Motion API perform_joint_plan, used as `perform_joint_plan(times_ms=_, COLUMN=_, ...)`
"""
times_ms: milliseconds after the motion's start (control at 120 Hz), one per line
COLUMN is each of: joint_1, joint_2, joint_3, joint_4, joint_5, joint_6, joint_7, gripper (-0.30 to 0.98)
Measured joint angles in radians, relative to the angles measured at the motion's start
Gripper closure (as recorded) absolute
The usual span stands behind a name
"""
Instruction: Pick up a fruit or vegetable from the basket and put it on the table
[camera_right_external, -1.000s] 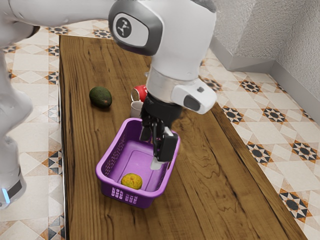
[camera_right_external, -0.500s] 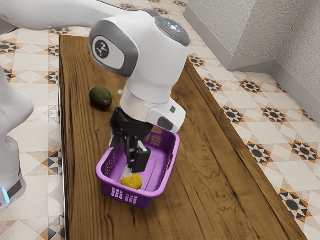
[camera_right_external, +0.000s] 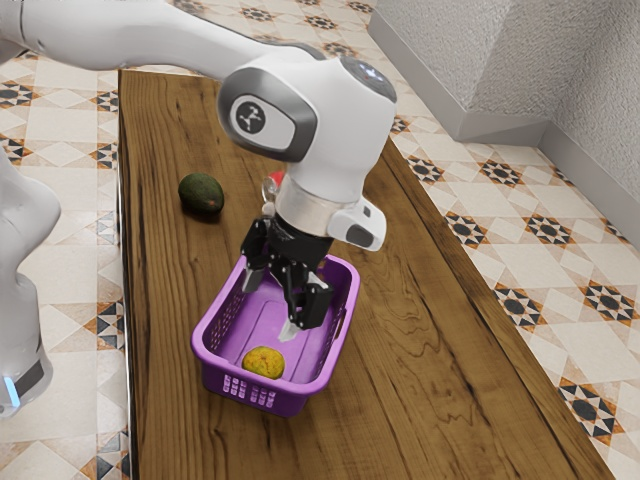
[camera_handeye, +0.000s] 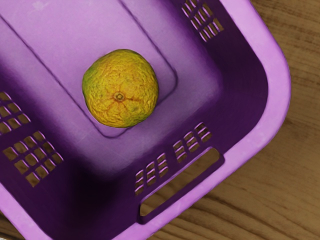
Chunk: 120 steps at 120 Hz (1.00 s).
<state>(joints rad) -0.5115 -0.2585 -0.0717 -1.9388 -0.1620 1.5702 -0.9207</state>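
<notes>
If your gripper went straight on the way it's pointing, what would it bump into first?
My gripper points down into the basket, so probably the yellow fruit or the basket's floor beside it. Depth is unclear, so I can't tell which.

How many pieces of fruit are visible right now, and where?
2: the yellow-green citrus fruit in the purple basket, and the dark green avocado on the wooden table. Others may be hidden behind the arm.
</notes>
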Motion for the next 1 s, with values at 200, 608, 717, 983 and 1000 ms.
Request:
perform_joint_plan(times_ms=200, joint_1=0.002, joint_2=0.0, joint_3=0.015, joint_4=-0.06, joint_5=-0.043, joint_6=0.053, joint_7=0.037, gripper=0.0)
perform_joint_plan(times_ms=608, joint_1=0.008, joint_2=-0.021, joint_3=0.012, joint_4=-0.147, joint_5=0.078, joint_6=0.172, joint_7=0.125, gripper=0.0)
perform_joint_plan(times_ms=717, joint_1=0.008, joint_2=-0.037, joint_3=0.012, joint_4=-0.182, joint_5=0.081, joint_6=0.195, joint_7=0.129, gripper=0.0)
perform_joint_plan(times_ms=983, joint_1=0.008, joint_2=-0.041, joint_3=0.015, joint_4=-0.19, joint_5=0.061, joint_6=0.218, joint_7=0.049, gripper=0.0)
perform_joint_plan(times_ms=1000, joint_1=0.007, joint_2=-0.041, joint_3=0.015, joint_4=-0.19, joint_5=0.059, joint_6=0.219, joint_7=0.041, gripper=0.0)
